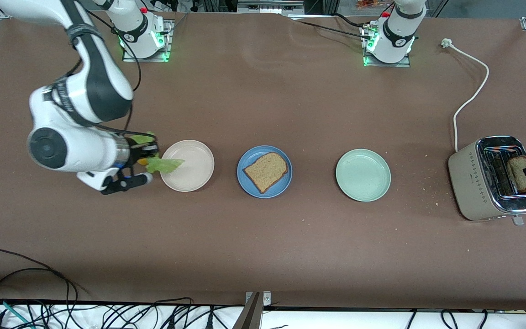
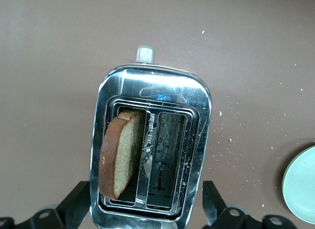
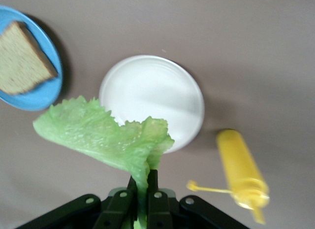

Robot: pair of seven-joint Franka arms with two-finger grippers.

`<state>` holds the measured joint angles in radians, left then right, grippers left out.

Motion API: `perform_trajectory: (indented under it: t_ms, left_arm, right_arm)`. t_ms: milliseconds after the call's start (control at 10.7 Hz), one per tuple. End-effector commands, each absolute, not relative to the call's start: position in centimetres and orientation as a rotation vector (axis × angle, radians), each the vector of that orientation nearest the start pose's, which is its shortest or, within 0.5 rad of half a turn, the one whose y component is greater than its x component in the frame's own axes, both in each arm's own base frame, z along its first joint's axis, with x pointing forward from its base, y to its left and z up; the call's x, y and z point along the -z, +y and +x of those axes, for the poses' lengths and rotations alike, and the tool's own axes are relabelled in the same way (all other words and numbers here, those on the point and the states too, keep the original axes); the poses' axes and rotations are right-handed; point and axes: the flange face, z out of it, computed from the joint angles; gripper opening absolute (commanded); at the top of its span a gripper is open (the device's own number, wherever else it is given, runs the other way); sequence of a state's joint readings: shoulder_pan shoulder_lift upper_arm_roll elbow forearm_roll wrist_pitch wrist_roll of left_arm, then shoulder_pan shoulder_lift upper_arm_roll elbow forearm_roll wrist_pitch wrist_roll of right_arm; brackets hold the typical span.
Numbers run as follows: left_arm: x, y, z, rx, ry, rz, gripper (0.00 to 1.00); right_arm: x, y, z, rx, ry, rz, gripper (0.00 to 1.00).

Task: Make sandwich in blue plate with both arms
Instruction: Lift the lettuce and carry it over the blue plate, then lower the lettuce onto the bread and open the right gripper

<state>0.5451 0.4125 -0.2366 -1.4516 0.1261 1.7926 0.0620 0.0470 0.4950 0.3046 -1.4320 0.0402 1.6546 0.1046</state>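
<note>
The right gripper (image 3: 142,199) is pinching the lettuce (image 3: 106,138) by one edge over the white plate (image 1: 197,176); the limp leaf risks slipping or folding before reaching the blue plate (image 1: 250,180). The left gripper (image 2: 147,212) is hanging wide open over the toaster (image 2: 150,145), and could miss the leaning bread (image 2: 120,152).

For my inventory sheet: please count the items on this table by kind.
Round plates: 3 (beige-white, blue, mint-green)
Brown bread slices: 2 ()
Green lettuce leaf: 1
Beige toaster: 1
Yellow squeeze bottle: 1
Total: 8
</note>
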Motion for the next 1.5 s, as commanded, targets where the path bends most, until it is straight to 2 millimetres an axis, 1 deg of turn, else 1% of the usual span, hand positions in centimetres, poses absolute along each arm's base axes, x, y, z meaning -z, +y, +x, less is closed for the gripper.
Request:
perform_trajectory:
  t_ms: [0,94,187,281,374,468,561,655,748,842,935,1029,1122,1309,1403]
  left_arm:
    - [-45.4,23.8,63.0,-0.1,-0.321,-3.082,1.0]
    - [-45.4,23.9,63.0,-0.095,-0.323,-3.081,1.0]
    - [-45.5,23.9,63.0,-0.093,-0.323,-3.081,1.0]
    - [-45.5,23.8,63.0,-0.095,-0.321,-3.082,1.0]
    - [-45.5,23.9,63.0,-0.095,-0.323,-3.081,1.0]
    - [-45.5,23.9,63.0,-0.093,-0.323,-3.081,1.0]
    - [-45.6,23.8,63.0,-0.09,-0.322,-3.081,1.0]
    - [-45.7,23.9,63.0,-0.088,-0.324,-3.08,1.0]
    - [-45.7,24.0,63.0,-0.088,-0.326,-3.08,1.0]
    - [-45.7,24.1,63.0,-0.086,-0.329,-3.08,1.0]
    - [-45.7,24.1,63.0,-0.079,-0.328,-3.079,1.0]
    - [-45.6,24.2,63.0,-0.081,-0.331,-3.08,1.0]
    - [-45.5,24.2,62.9,-0.086,-0.331,-3.081,1.0]
    - [-45.3,24.1,62.9,-0.093,-0.33,-3.082,1.0]
    - [-45.3,24.1,62.9,-0.09,-0.328,-3.082,1.0]
  right_arm:
    - [-36.6,30.1,62.2,-0.385,-0.142,-2.972,0.0]
    - [-35.0,32.0,62.2,-0.34,-0.074,-2.972,0.0]
    - [-32.7,33.9,62.1,-0.327,0.008,-2.961,0.0]
    - [-31.7,35.5,61.9,-0.304,0.134,-2.948,0.0]
    - [-30.7,37.3,61.4,-0.288,0.206,-2.938,0.0]
    - [-29.1,39.1,60.7,-0.281,0.265,-2.923,0.0]
    - [-27.9,40.4,60.6,-0.289,0.385,-2.867,0.0]
    - [-27.4,42.3,59.8,-0.304,0.467,-2.81,0.0]
    - [-26.9,43.1,59.4,-0.327,0.531,-2.785,0.0]
    - [-26.1,43.3,59.1,-0.351,0.586,-2.781,0.04]
    - [-25.2,44.5,58.3,-0.366,0.616,-2.78,0.31]
    - [-24.7,45.2,58.0,-0.347,0.653,-2.763,0.99]
    - [-25.0,45.6,57.9,-0.328,0.646,-2.762,1.0]
    - [-25.4,45.7,58.0,-0.313,0.633,-2.763,1.0]
    - [-26.1,45.8,58.4,-0.296,0.63,-2.754,1.0]
